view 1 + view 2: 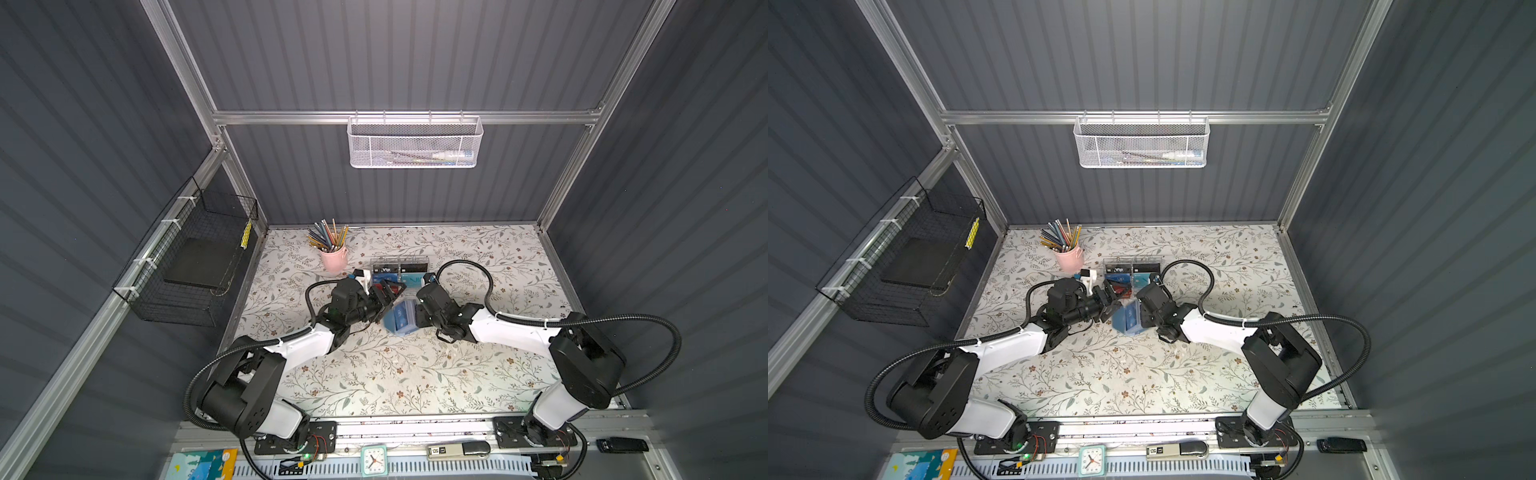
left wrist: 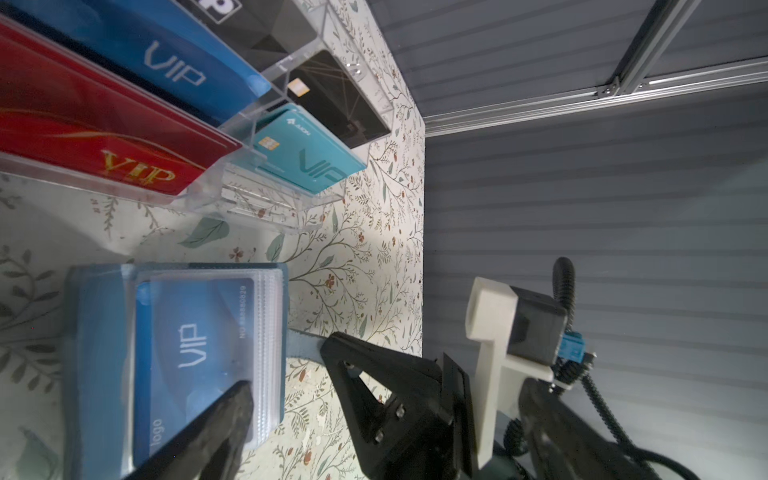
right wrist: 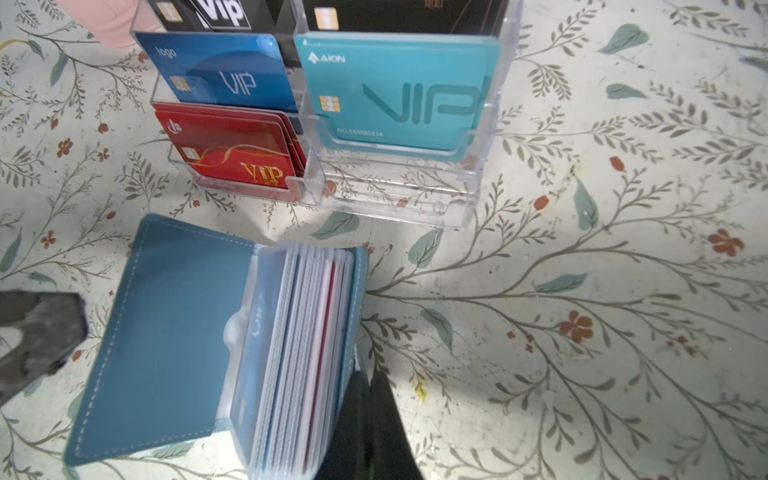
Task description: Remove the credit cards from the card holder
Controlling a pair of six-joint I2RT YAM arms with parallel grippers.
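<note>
The blue-grey card holder [image 1: 401,318] [image 1: 1128,319] lies open on the floral table between both arms. Its clear sleeves fan up in the right wrist view, beside the flat cover [image 3: 166,332]. A blue credit card [image 2: 191,353] with pale "VIP" lettering sits in the front sleeve. Further card edges [image 3: 307,332] show in the sleeves behind. My right gripper [image 3: 370,380] [image 1: 417,311] is shut on the holder's snap tab [image 2: 305,345] at the back cover. My left gripper [image 2: 384,390] [image 1: 390,301] is open, one finger [image 2: 232,415] over the blue card.
A clear acrylic rack [image 1: 399,270] [image 3: 395,199] with black, blue, red and teal VIP cards stands just behind the holder. A pink cup of pencils [image 1: 334,257] is at the back left. A black wire basket [image 1: 195,266] hangs on the left wall.
</note>
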